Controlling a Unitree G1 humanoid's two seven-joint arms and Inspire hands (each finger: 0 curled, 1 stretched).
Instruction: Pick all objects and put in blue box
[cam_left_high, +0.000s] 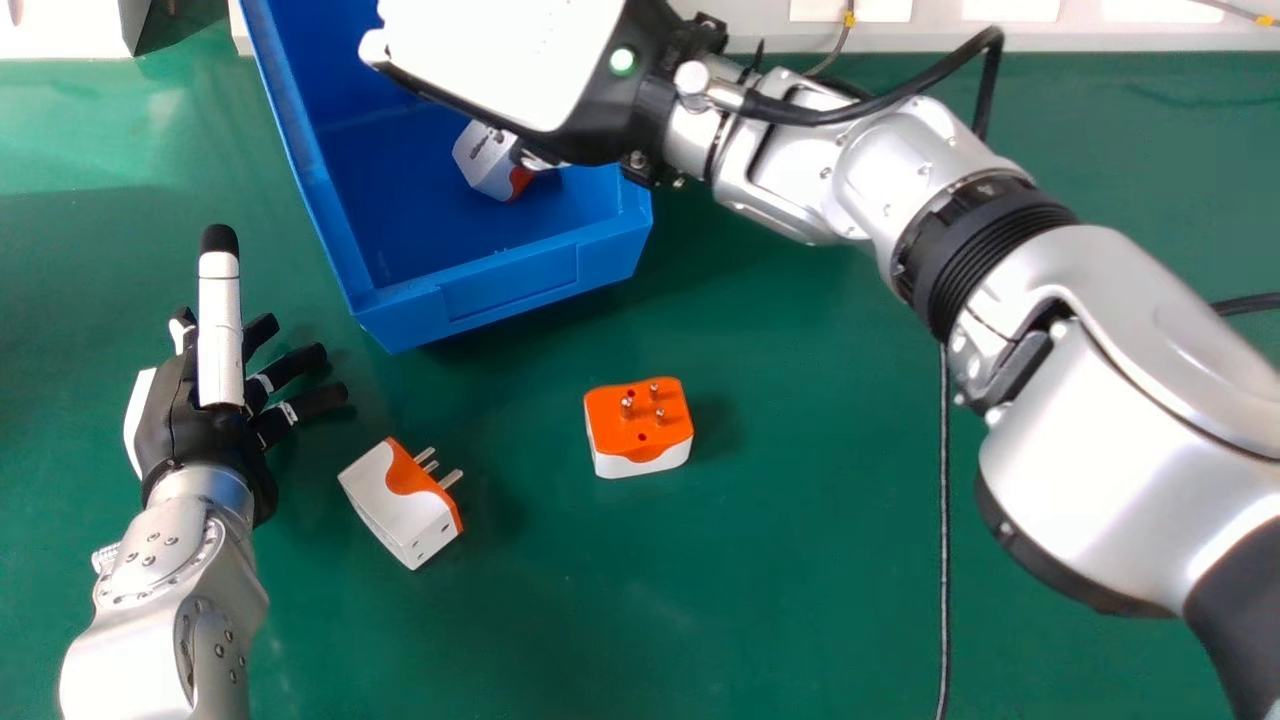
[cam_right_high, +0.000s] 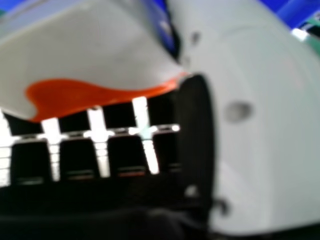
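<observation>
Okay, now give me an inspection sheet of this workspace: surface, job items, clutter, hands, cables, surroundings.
Surface: green table, lit unevenly.
Job items: blue box at the far side; one adapter with its pins up; another adapter on its side, pins pointing right; third adapter held over the box.
Clutter: nothing seen.
Hands: left hand open, near the sideways adapter; right hand over the box, apparently pinching the third adapter.
Cables: black cable across the table, under the right arm; black cord along the right wrist.
Surroundings: pale ledge beyond the table's far edge.
</observation>
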